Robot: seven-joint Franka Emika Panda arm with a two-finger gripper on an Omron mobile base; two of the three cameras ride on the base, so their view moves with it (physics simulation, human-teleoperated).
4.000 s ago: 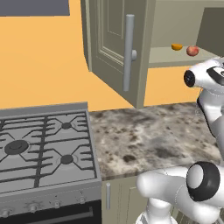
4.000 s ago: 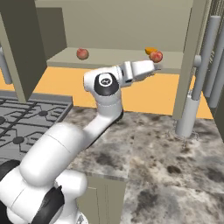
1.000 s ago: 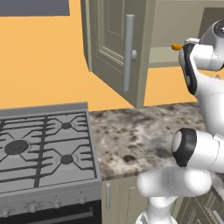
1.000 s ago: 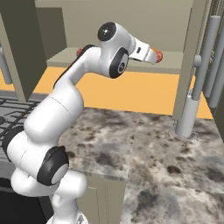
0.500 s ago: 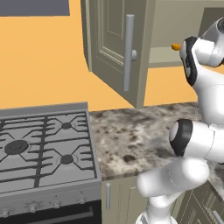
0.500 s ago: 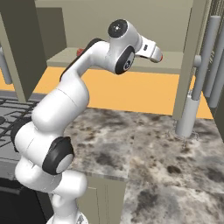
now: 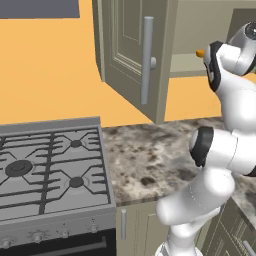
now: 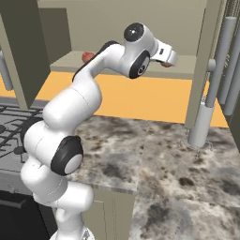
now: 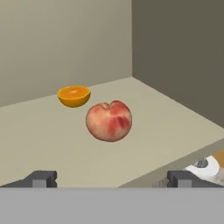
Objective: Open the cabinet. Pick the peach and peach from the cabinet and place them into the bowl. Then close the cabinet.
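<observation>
Two dark fingertips [image 9: 40,178] stand wide apart at the bottom of our hand view, with nothing between them, so our gripper [image 9: 111,179] is open and empty. Straight ahead of it, on the cabinet floor [image 9: 52,144], sits the reddish-pink peach [image 9: 109,120], near the front edge and still clear of our fingers. Behind that peach and a little to its left in the hand view lies an orange-yellow fruit [image 9: 74,95] with a flat cut-looking top, close to the back wall; the two fruits are apart, not touching. The cabinet's side wall rises dark on the right of that view.

From the right base view we see our hand [image 8: 165,52] reaching into the open cabinet [image 8: 117,18] at shelf level, the arm bent up over the speckled stone counter [image 8: 164,187]. A reddish fruit [image 8: 87,57] shows just behind our arm's upper link on the shelf. A grey cylindrical fixture [image 8: 203,124] stands on the counter at the right.

In the left base view the cabinet door [image 7: 132,55] hangs open, its long grey bar handle [image 7: 147,60] upright. A bit of orange [image 7: 200,52] peeks out beside our arm. The gas stove [image 7: 50,165] sits left of the counter.
</observation>
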